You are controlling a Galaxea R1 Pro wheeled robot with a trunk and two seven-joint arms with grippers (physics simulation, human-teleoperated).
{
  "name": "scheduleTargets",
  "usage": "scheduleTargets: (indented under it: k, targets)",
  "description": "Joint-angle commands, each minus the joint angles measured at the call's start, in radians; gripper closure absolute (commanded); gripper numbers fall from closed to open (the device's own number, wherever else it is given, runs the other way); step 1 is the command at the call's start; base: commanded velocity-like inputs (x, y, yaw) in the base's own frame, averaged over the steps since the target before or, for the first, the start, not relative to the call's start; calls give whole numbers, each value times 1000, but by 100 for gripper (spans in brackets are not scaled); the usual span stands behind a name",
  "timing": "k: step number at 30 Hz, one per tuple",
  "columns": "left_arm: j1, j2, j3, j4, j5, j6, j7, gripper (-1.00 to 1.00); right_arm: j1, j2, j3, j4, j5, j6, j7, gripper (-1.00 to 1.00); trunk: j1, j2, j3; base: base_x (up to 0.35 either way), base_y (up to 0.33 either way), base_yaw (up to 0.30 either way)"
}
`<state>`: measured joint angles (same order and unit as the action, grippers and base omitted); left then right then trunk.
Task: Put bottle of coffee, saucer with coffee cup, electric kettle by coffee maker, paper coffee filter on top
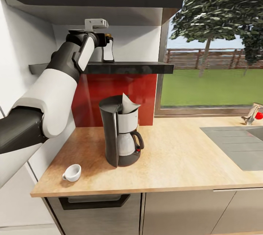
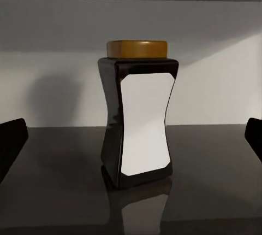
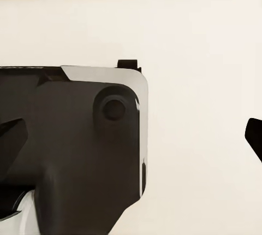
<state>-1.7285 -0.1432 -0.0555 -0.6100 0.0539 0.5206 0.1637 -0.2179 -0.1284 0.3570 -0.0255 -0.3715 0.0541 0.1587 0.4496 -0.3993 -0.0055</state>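
The bottle of coffee [image 1: 108, 50], dark with a white label and brown-orange cap, stands upright on the black kitchen shelf [image 1: 131, 68]. My left gripper [image 1: 102, 42] is raised to it. In the left wrist view the bottle of coffee [image 2: 139, 120] stands ahead between the spread fingertips [image 2: 11, 142], untouched. The coffee maker [image 1: 120, 136] stands on the countertop [image 1: 175, 154] below, with a paper coffee filter [image 1: 128, 105] in its top. The white coffee cup [image 1: 73, 172] lies tilted near the counter's front left corner. My right gripper [image 3: 132, 139] is open and holds nothing. The saucer and electric kettle are out of view.
A second black shelf [image 1: 109, 1] hangs close above my left gripper. A red backsplash panel [image 1: 146, 96] sits behind the coffee maker. A sink [image 1: 237, 143] and faucet [image 1: 251, 114] lie at the right. The right wrist view faces a dark robot part [image 3: 71, 147] and a pale surface.
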Motion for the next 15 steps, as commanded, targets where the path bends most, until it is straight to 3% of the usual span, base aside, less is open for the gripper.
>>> scheduleTargets:
  k: [1, 7, 15]
  targets:
    - [0, 0, -4, -1, 6, 4, 7, -100, 0, -1, 8, -2, -10, 6, 2, -100, 0, -1, -1, 7, 0, 0]
    - [0, 0, -4, 1, 6, 4, 7, -100, 0, 0, 8, -2, -11, 6, 2, -100, 0, -1, -1, 31, 0, 0]
    - [0, 0, -4, -1, 6, 4, 7, -100, 0, 0, 8, -2, -11, 6, 2, -100, 0, -1, -1, 233, 0, 0]
